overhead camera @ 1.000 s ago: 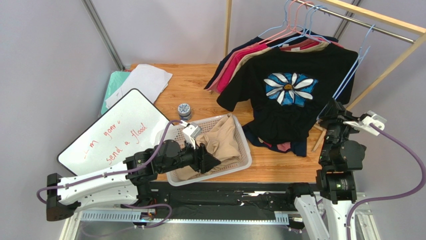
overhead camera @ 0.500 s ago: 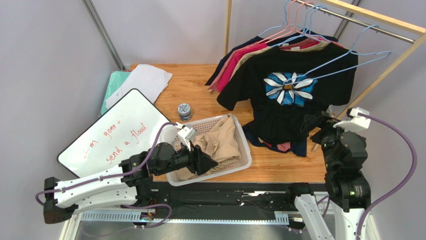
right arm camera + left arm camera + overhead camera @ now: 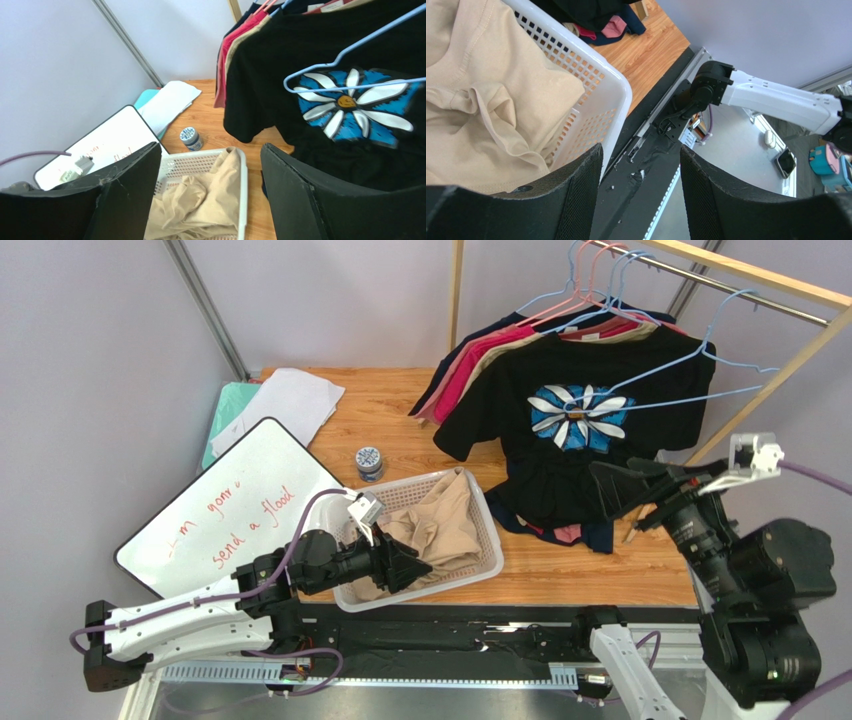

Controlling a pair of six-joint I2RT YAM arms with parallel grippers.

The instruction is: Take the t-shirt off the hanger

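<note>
A beige t-shirt [image 3: 440, 525] lies crumpled in a white basket [image 3: 495, 545] and is on no hanger. A bare blue hanger [image 3: 655, 370] hangs from the rail in front of a black daisy t-shirt [image 3: 590, 440]. My left gripper [image 3: 405, 562] is open and empty, low over the basket's near edge. The left wrist view shows the beige shirt [image 3: 486, 90], the basket rim [image 3: 611, 85] and my open left gripper [image 3: 641, 200]. My right gripper [image 3: 625, 490] is raised, open and empty, below the hanger. The right wrist view shows my open right gripper [image 3: 210, 200], the hanger [image 3: 370, 84] and the beige shirt [image 3: 200, 197].
Several more shirts [image 3: 500, 355] hang on hangers from a wooden rack [image 3: 760, 275] at the back right. A whiteboard [image 3: 225, 505] lies left of the basket, with a small jar [image 3: 369, 461] and papers [image 3: 285, 400] behind it.
My right arm has risen and pulled back towards the camera. The bare blue hanger has swung from the right side to in front of the black shirt. My left gripper has drawn back slightly.
</note>
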